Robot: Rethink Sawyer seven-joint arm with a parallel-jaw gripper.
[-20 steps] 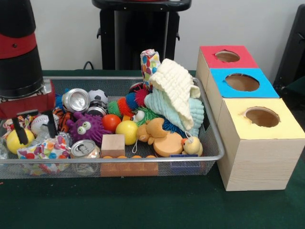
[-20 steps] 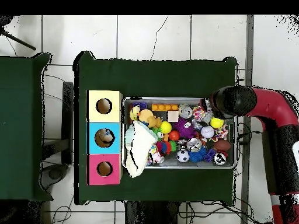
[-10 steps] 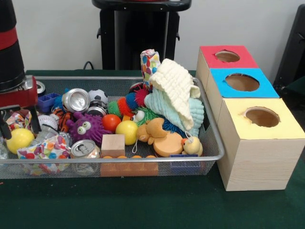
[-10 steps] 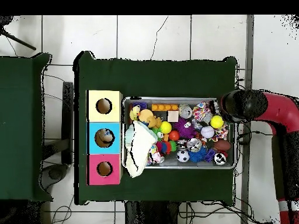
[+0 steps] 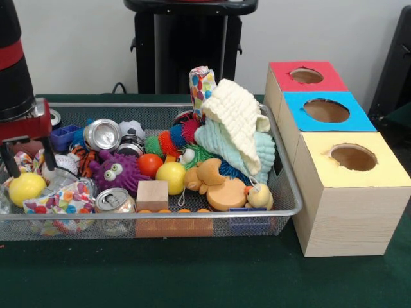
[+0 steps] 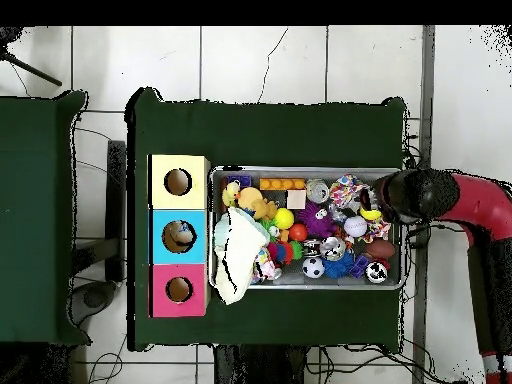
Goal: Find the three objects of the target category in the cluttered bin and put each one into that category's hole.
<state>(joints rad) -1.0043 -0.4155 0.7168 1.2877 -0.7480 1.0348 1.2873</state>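
My gripper (image 5: 26, 165) hangs over the left end of the wire bin (image 5: 192, 213). It is open, its two black fingers (image 5: 46, 158) spread just above a yellow ball (image 5: 26, 188) and a colourful wrapper. I see nothing held between them. Three boxes with holes stand right of the bin: red (image 5: 307, 76), blue (image 5: 326, 110) and yellow (image 5: 353, 157). In the overhead view the arm (image 6: 420, 195) covers the bin's right end and the yellow ball (image 6: 372, 212) peeks out beside it. Something lies inside the blue box's hole (image 6: 178, 236).
The bin is packed with two cans (image 5: 103, 135) (image 5: 114, 200), a purple monster (image 5: 119, 172), an orange ball (image 5: 149, 164), another yellow ball (image 5: 171, 178), a wooden block (image 5: 153, 195), a cream cloth (image 5: 237, 119), a bear toy (image 5: 212, 176) and a duck (image 5: 259, 196).
The gripper has moved to the bin's left end in the front view and stayed at about the same height. It has stayed open. The toys look unmoved.
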